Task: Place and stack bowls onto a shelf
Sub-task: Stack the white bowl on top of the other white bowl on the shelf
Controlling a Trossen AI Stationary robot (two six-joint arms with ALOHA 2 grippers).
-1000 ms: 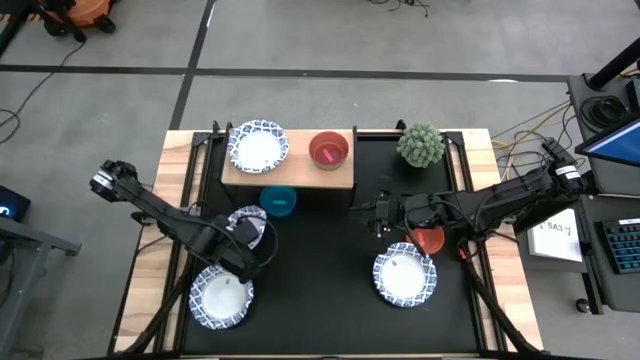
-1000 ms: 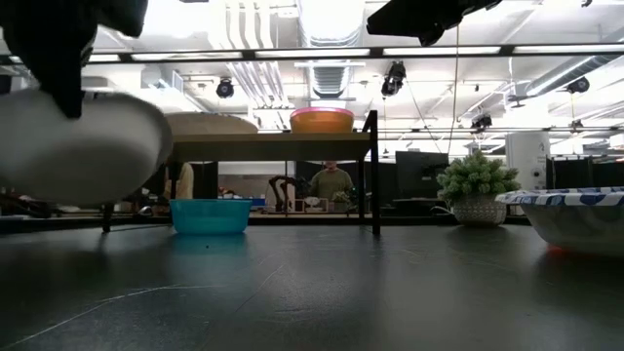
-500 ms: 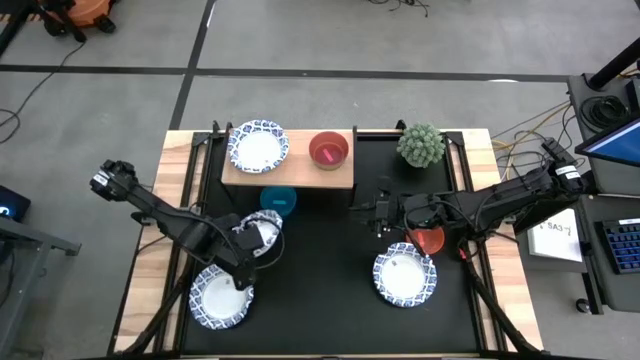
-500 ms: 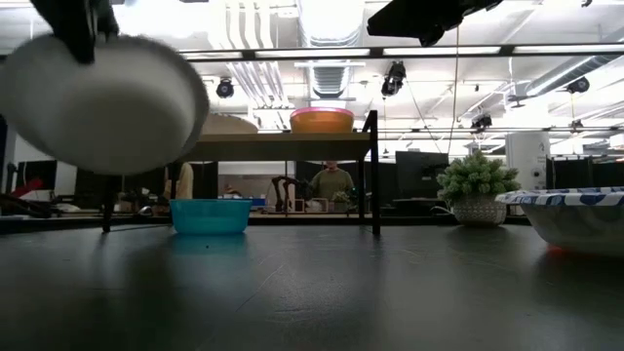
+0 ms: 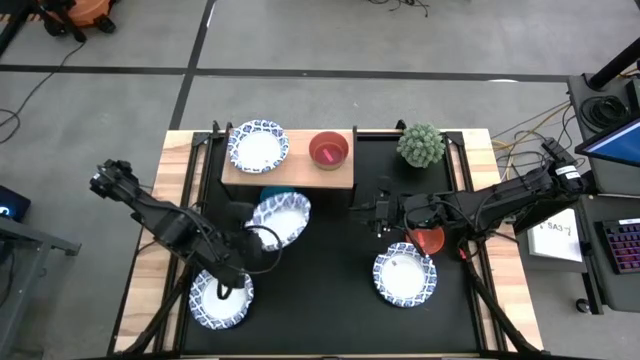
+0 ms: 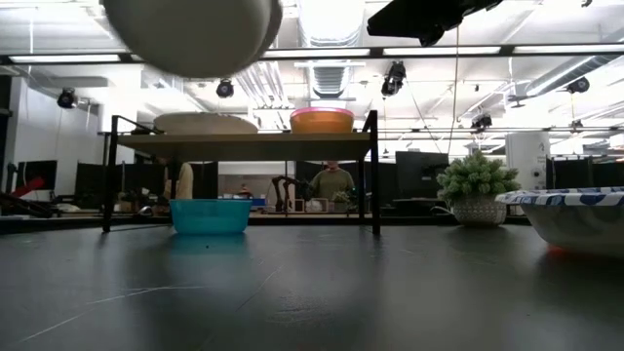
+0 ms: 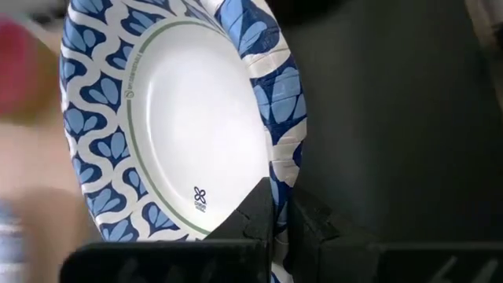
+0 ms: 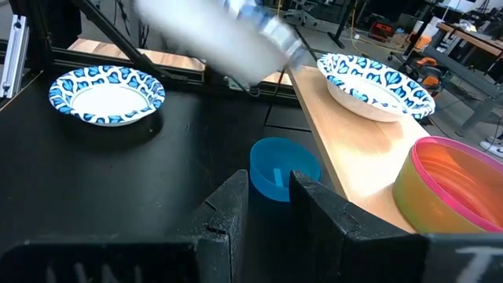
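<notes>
My left gripper (image 5: 256,238) is shut on a white bowl with a blue patterned rim (image 5: 279,217), high above the table just in front of the shelf (image 5: 290,172); the bowl's underside shows in the low view (image 6: 190,34). The wooden shelf holds a second blue-rimmed bowl (image 5: 258,146) and a magenta bowl (image 5: 328,150). A teal bowl (image 6: 210,215) stands on the table under the shelf. My right gripper (image 8: 269,189) hovers at mid-table, slightly open and empty. My left gripper pinches the bowl's patterned rim (image 7: 283,169) between its two fingers, one finger (image 7: 258,211) on the inside and the other on the outside. The fingers come from the bowl's near-left side. The bowl is lifted clear of the table, open side up.
Another blue-rimmed bowl (image 5: 222,297) lies near the table's near left corner, and one more (image 5: 405,276) at the near right. A red bowl (image 5: 430,240) sits by the right arm. A green spiky plant (image 5: 421,145) stands at the far right.
My left gripper has gone up and toward the shelf and the table's right, carrying the blue-rimmed bowl. The bowl has risen from low over the table to above the level of the shelf board.
</notes>
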